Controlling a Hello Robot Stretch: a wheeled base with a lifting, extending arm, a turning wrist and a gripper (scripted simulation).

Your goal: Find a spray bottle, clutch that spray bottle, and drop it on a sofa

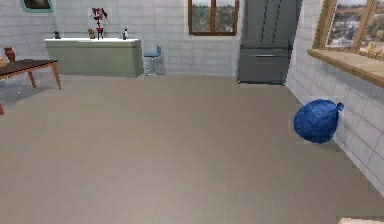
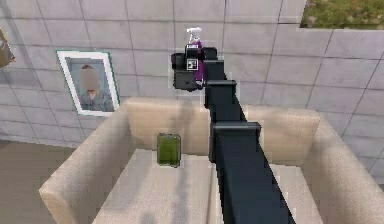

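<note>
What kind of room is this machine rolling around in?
Most likely a home's kitchen and living area in one: a grey fridge and a pale counter stand at the far side of the floor, and a beige sofa sits off to one side.

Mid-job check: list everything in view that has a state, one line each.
spray bottle: upright, held at the claw, clear of the sofa.
arm: stretched out over the sofa.
green thing: standing on the sofa seat.
fridge: doors shut.
blue bag: knotted at the top, on the floor by the wall.
</note>
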